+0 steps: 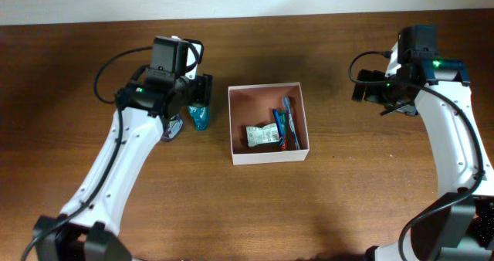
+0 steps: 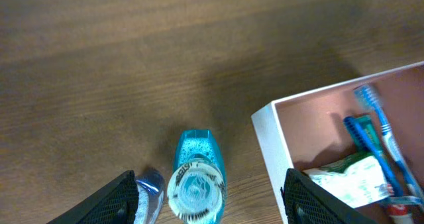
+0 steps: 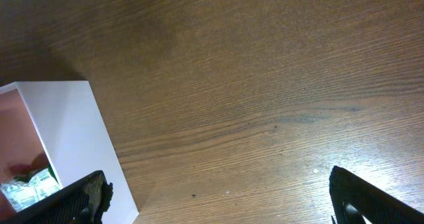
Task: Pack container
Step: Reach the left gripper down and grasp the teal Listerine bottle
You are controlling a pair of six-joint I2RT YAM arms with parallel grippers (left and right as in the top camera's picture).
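Observation:
The container [image 1: 268, 157] is a shallow white-walled box with a pinkish inside, at the table's middle. In it lie a blue toothbrush [image 1: 287, 120] and a green-and-white packet [image 1: 262, 135]. Left of it stands a teal bottle [image 1: 201, 116]. My left gripper [image 1: 194, 99] hangs over this bottle. In the left wrist view the teal bottle [image 2: 197, 177] shows cap-up between the two fingers of the left gripper [image 2: 211, 197], with a gap on each side, so the gripper is open. The container's wall [image 2: 271, 141] lies just inside the right finger. My right gripper [image 3: 215, 197] is open over bare wood, right of the container [image 3: 73, 124].
A second, clear bluish bottle [image 1: 174, 128] stands just left of the teal one, and in the left wrist view this clear bottle [image 2: 151, 187] sits against the left finger. The table's far edge runs along the top of the overhead view.

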